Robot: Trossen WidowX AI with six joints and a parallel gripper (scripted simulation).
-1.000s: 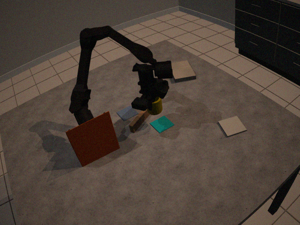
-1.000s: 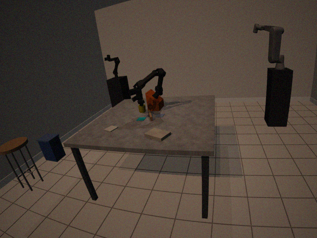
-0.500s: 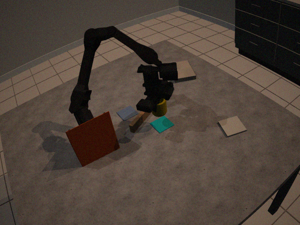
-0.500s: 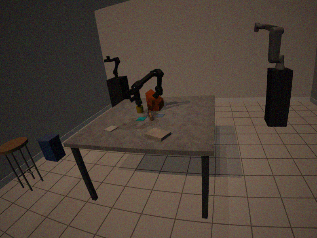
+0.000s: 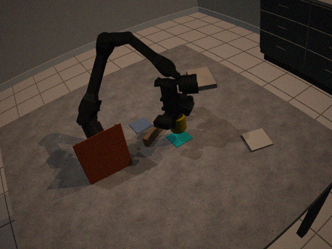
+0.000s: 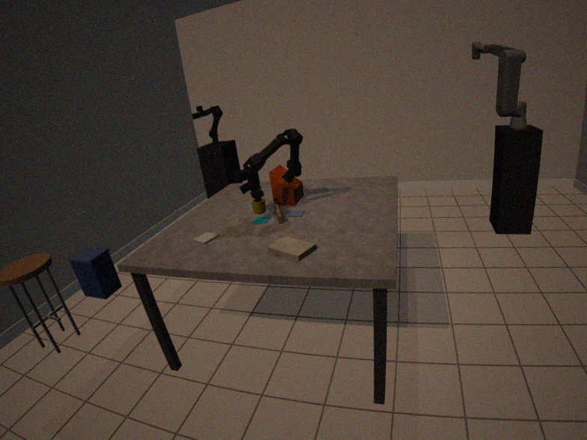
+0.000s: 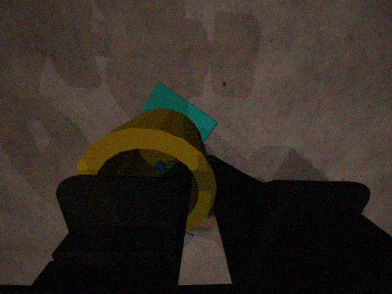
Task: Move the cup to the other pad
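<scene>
The yellow cup (image 5: 181,125) (image 6: 258,206) (image 7: 135,137) hangs close above the teal pad (image 5: 178,142) (image 6: 260,220) (image 7: 167,97). My gripper (image 6: 257,197) (image 7: 199,160) is shut on the cup's wall, one finger inside the rim and one outside. In the wrist view the cup covers part of the teal pad. A blue marble (image 7: 160,166) and a green marble (image 7: 170,164) show inside the cup, with a bit of red beside them; the finger hides the rest of the inside. The blue pad (image 5: 140,125) (image 6: 296,213) lies bare, on the other side of the wooden block.
The wooden block (image 5: 150,137) (image 6: 278,214) lies between the two pads. An orange box (image 5: 104,153) (image 6: 284,193) stands near the arm's base. A thick beige slab (image 5: 206,77) (image 6: 291,248) and a thin beige tile (image 5: 257,139) (image 6: 206,237) lie farther off.
</scene>
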